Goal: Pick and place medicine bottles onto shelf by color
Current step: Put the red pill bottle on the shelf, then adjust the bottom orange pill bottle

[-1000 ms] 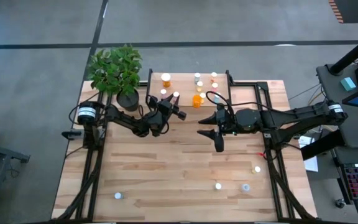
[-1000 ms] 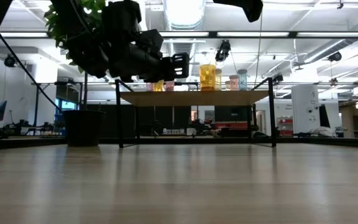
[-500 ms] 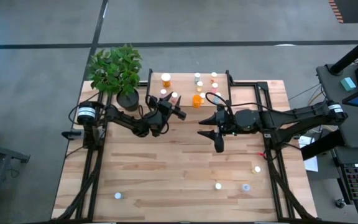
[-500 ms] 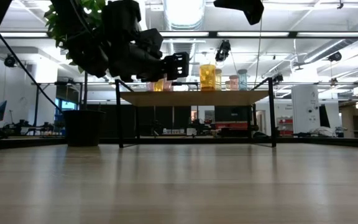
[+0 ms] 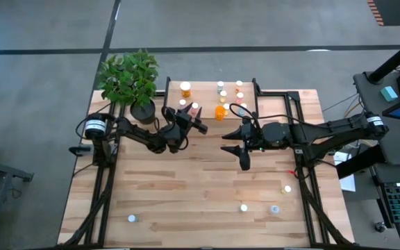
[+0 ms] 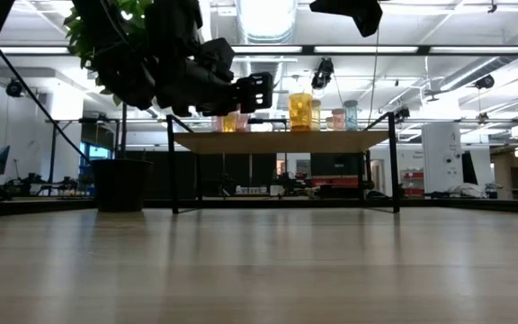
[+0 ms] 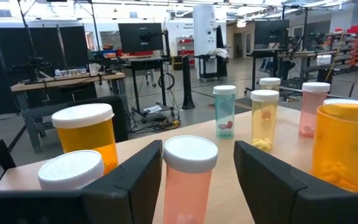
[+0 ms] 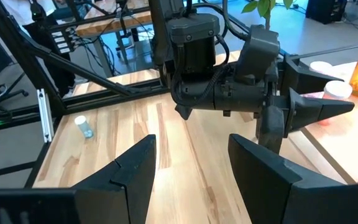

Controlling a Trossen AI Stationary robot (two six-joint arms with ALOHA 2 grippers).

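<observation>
Across the table, I'm seeing four loose medicine bottles only from overhead. Left gripper is straddling a pink bottle on the shelf, fingers spread, untouching. Right gripper is hovering mid-table, parted, empty.

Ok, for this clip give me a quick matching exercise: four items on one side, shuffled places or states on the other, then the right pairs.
Column 1:
1. left gripper
2. right gripper
3. potted plant
4. pink bottle

Column 2:
A. open, over bare tabletop, holding nothing
B. between two dark fingers, over the shelf
C. at the shelf's edge, fingers around a bottle
D. standing on the table's far left corner

Pairs: 1-C, 2-A, 3-D, 4-B
</observation>
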